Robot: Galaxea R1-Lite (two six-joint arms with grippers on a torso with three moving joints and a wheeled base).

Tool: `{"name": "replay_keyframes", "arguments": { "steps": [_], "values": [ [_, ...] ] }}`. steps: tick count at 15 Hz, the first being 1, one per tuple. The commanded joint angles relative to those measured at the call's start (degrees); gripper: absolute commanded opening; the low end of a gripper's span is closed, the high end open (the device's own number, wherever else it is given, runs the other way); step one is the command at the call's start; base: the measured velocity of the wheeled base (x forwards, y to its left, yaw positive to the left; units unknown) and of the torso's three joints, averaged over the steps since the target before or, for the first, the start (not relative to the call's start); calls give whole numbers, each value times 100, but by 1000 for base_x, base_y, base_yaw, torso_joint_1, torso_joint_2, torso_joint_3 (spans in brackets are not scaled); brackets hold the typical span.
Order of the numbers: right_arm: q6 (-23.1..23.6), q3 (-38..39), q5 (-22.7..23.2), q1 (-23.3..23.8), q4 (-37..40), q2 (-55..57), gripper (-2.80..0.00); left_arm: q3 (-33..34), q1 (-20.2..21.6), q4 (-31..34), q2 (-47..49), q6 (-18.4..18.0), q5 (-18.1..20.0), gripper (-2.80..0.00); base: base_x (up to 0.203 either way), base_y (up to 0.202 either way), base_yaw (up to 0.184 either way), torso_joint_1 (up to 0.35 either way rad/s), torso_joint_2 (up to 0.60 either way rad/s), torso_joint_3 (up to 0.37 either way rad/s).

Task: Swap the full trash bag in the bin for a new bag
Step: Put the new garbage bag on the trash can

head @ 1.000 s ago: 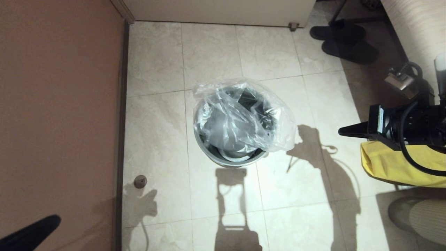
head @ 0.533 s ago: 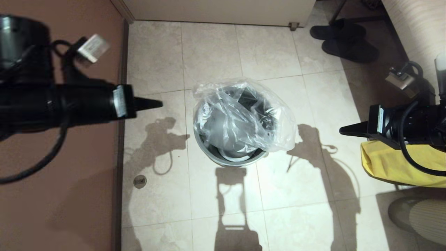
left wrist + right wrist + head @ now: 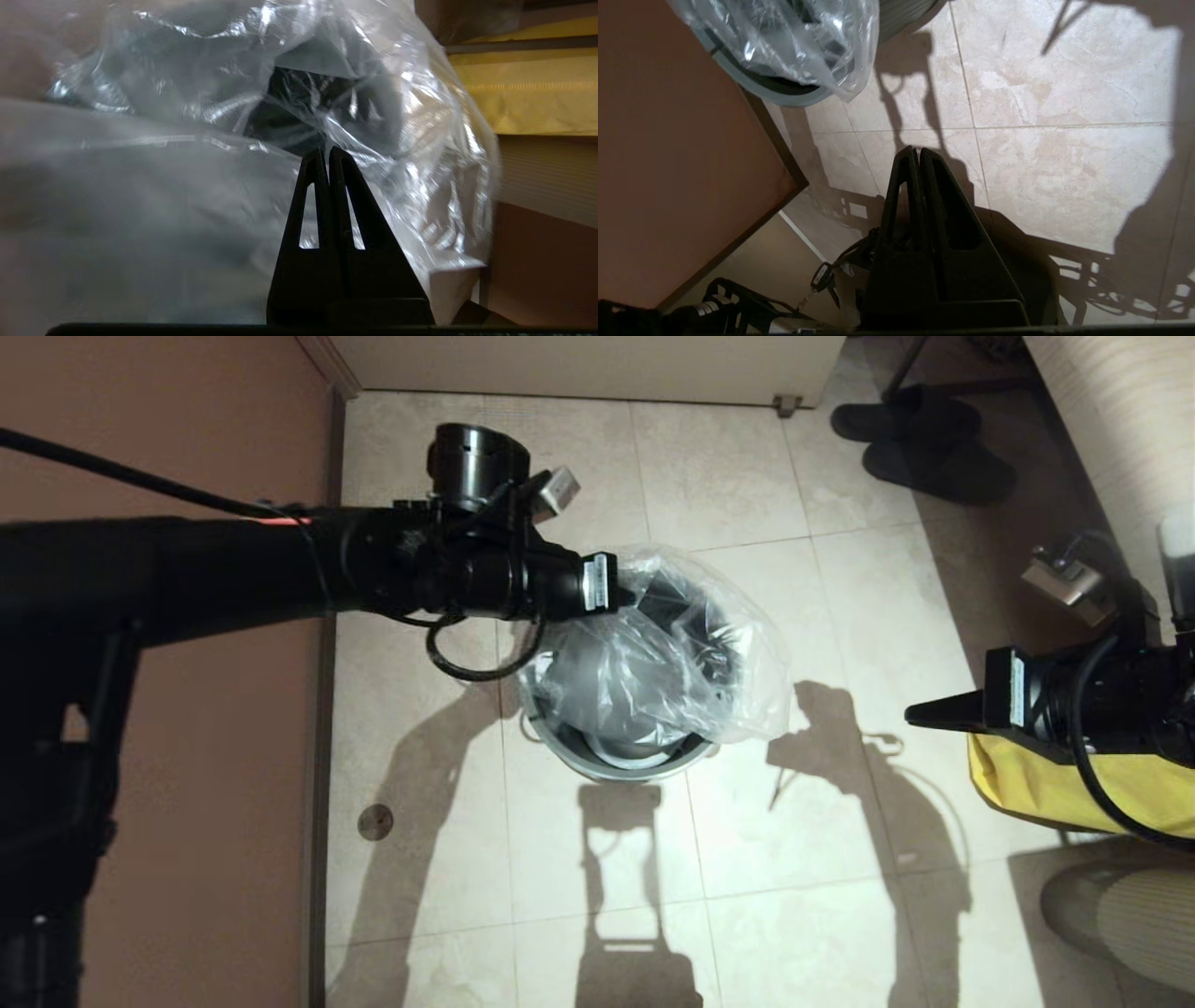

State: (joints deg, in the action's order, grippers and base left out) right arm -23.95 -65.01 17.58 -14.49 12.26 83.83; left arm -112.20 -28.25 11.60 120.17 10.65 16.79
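The bin [image 3: 616, 767] stands on the tiled floor in the middle of the head view, dark grey with a grey rim. The new bag [image 3: 653, 663], clear and crinkly, lies bunched loosely over its mouth and spills over the right side. My left arm reaches in from the left, and my left gripper [image 3: 627, 593] sits at the bag's far upper edge, its tips veiled by plastic. In the left wrist view the left gripper [image 3: 325, 151] is shut, with the bag [image 3: 187, 186] right against it; no plastic shows between the fingers. My right gripper [image 3: 920, 714] hangs shut to the right of the bin.
An opaque yellow sheet [image 3: 1055, 775] lies under the right arm. Dark slippers [image 3: 920, 443] sit at the far right. A brown wall [image 3: 159, 756] runs down the left, close to the bin. A floor drain [image 3: 375, 821] is near left, and a ribbed round object [image 3: 1120, 915] near right.
My left arm has swung down and across from the left, bringing its shut gripper from the near corner to the bag's far edge. The right arm has barely shifted.
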Motion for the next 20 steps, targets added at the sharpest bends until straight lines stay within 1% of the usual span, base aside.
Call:
{"name": "replay_keyframes", "arguments": {
  "steps": [1, 2, 3, 4, 5, 6, 7, 10, 11, 13, 14, 15, 16, 20],
  "values": [
    [-13, 115, 10, -335, 2, -234, -280, -48, -58, -188, 396, 21, -61, -280, 0, 0, 0, 0, 0, 0],
    [-13, 153, 3, -462, 10, -289, -280, -47, -73, -233, 287, 85, -229, -280, 0, 0, 0, 0, 0, 0],
    [-13, 209, 0, -500, -6, -289, -280, -47, -165, -241, 136, 206, -489, -280, 0, 0, 0, 0, 0, 0],
    [-13, 221, 0, -500, -12, -270, -280, -22, -297, -251, -27, 338, -873, -280, 0, 0, 0, 0, 0, 0],
    [-13, 256, 0, -495, -12, -275, -280, 33, -440, -245, -156, 397, -1184, -280, 0, 0, 0, 0, 0, 0],
    [-13, 288, -9, -493, -13, -279, -280, 67, -573, -180, -231, 421, -1365, -280, 0, 0, 0, 0, 0, 0],
    [-13, 332, -13, -484, -13, -292, -280, 75, -670, -32, -224, 428, -1460, -280, 0, 0, 0, 0, 0, 0],
    [-13, 455, -18, -479, -13, -354, -280, 67, -751, 48, 105, 436, -1828, -280, 0, 0, 0, 0, 0, 0],
    [-13, 506, -18, -476, -20, -367, -280, 67, -752, 45, 206, 522, -2032, 0, 0, 0, 0, 0, 0, 0],
    [-13, 566, -18, -476, -23, -358, -280, 67, -761, 62, 182, 824, -2207, 0, 0, 0, 0, 0, 0, 0],
    [-13, 615, -18, -476, -32, -356, -280, 67, -778, 62, 145, 872, -2331, 0, 0, 0, 0, 0, 0, 0],
    [-13, 699, -18, -476, -52, -350, -280, 67, -830, 53, 104, 885, -2577, 0, 0, 0, 0, 0, 0, 0],
    [-13, 757, -15, -476, -108, -349, -280, 67, -884, 45, 69, 898, -2690, 0, 0, 0, 0, 0, 0, 0],
    [-13, 829, -23, -468, -188, -367, -280, 105, -1049, 121, 51, 912, -2775, 0, 0, 0, 0, 0, 0, 0]
  ]
}}
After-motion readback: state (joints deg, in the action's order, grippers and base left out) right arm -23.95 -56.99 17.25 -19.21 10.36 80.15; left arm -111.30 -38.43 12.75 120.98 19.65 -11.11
